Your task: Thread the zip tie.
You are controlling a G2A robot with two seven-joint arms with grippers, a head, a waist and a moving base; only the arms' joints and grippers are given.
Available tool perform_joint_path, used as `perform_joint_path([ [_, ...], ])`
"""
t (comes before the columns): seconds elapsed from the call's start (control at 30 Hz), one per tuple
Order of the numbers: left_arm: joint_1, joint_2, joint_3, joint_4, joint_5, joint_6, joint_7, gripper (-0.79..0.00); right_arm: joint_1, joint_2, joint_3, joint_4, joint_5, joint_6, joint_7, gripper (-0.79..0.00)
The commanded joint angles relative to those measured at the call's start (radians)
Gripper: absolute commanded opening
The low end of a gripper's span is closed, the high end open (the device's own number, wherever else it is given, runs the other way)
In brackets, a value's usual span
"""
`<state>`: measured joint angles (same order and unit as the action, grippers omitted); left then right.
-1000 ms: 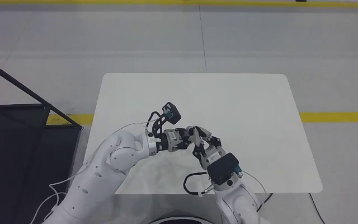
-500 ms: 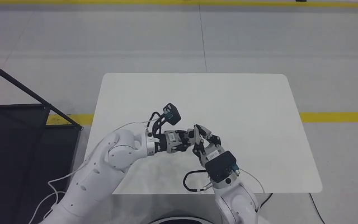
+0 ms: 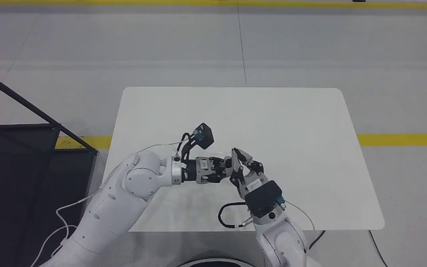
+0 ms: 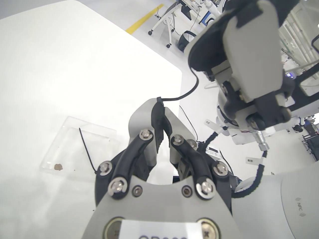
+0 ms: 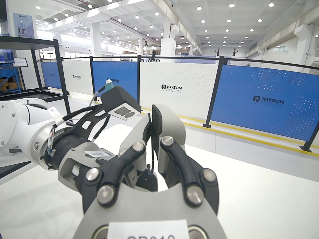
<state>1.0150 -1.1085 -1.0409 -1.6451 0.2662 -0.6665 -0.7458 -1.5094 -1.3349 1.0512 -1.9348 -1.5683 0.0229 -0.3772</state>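
Two fingers pairs, pinching zip tie

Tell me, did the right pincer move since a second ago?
Yes, slightly: the right pincer slid leftward, away from the table's near right corner.

On my feed both arms wear glossy white shells. The left arm is fat and rounded, with a thin white cable trailing from it; the right arm carries a looped black cable. Each wrist bears a black camera box with a teal plug. The left gripper has a silver-grey base plate, black link bars pinned by bright round screws, pale grey fingers and a white label. The right gripper is built alike, with ribbed black pads.
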Motion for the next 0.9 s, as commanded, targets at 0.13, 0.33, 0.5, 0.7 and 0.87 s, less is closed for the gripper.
perform_joint_path([
  [0.13,-0.008,0.004,-0.004,0.014,-0.054,-0.022,-0.025,-0.785,0.004,-0.002,-0.001,0.002,0.0,-0.003,0.009,-0.785],
  [0.33,-0.015,0.007,-0.006,0.023,-0.072,-0.023,-0.033,-0.785,-0.001,-0.002,0.0,-0.006,0.008,-0.011,-0.004,-0.785],
  [0.5,-0.02,0.008,-0.004,0.028,-0.085,-0.022,-0.037,-0.785,-0.013,-0.001,0.007,-0.015,0.012,-0.021,-0.026,-0.785],
  [0.7,-0.025,0.009,-0.006,0.038,-0.103,-0.012,-0.026,-0.785,-0.027,0.0,0.011,-0.031,0.016,-0.027,-0.051,-0.785],
  [0.87,-0.043,0.014,-0.016,0.081,-0.239,-0.029,-0.093,-0.785,-0.056,0.004,0.03,-0.061,0.058,-0.069,-0.106,-0.785],
])
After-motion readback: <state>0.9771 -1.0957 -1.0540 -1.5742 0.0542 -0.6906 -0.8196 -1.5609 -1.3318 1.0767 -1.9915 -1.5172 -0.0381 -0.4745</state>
